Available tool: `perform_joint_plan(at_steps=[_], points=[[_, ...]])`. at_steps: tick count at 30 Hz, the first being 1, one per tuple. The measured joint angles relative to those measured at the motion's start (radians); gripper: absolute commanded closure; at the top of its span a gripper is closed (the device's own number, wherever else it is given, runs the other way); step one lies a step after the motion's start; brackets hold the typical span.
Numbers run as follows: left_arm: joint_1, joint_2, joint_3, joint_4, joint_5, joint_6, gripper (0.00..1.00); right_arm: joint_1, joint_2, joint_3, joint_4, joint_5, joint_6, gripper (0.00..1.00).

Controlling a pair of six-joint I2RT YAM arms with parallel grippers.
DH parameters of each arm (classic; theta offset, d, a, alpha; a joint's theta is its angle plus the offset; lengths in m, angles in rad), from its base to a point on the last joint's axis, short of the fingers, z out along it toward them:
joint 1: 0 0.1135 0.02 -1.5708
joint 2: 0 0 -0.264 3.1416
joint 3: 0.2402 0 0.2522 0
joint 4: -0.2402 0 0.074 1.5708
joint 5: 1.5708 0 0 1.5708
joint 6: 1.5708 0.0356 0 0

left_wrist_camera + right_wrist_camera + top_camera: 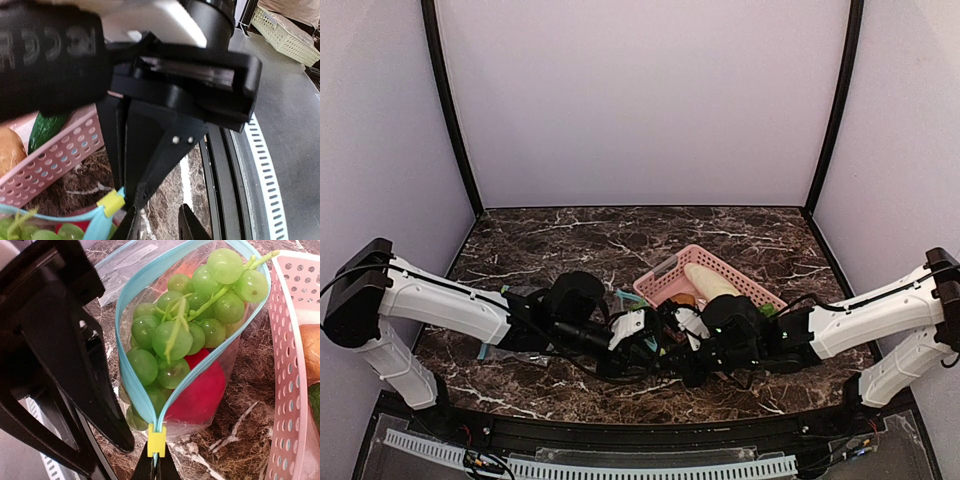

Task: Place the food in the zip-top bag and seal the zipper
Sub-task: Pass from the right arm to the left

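Soft, even overhead light leaves a faint sheen on the marble table [620,235]. Above the left fingers [189,225] a black housing [50,55] looms dim and blurred. Just ahead of the right fingers [147,471], grapes [190,325] and zipper [131,375] show bright and crisp.

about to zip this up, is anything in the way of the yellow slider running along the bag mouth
Yes. The grape bunch fills the open mouth between the two sides of the zipper, with its top grapes and stem reaching the far rim. The yellow slider sits at the near end.
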Motion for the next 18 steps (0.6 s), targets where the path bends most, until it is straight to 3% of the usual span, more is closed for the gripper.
perform_joint_plan(at_steps=[9, 18], points=[[-0.034, -0.086, -0.092, -0.035, -0.064, -0.056, 0.76, 0.000, 0.028, 0.024, -0.002, 0.027, -0.006, 1.00], [-0.022, -0.243, -0.113, -0.107, -0.185, -0.145, 0.63, 0.000, 0.033, 0.035, -0.008, 0.032, -0.029, 1.00]])
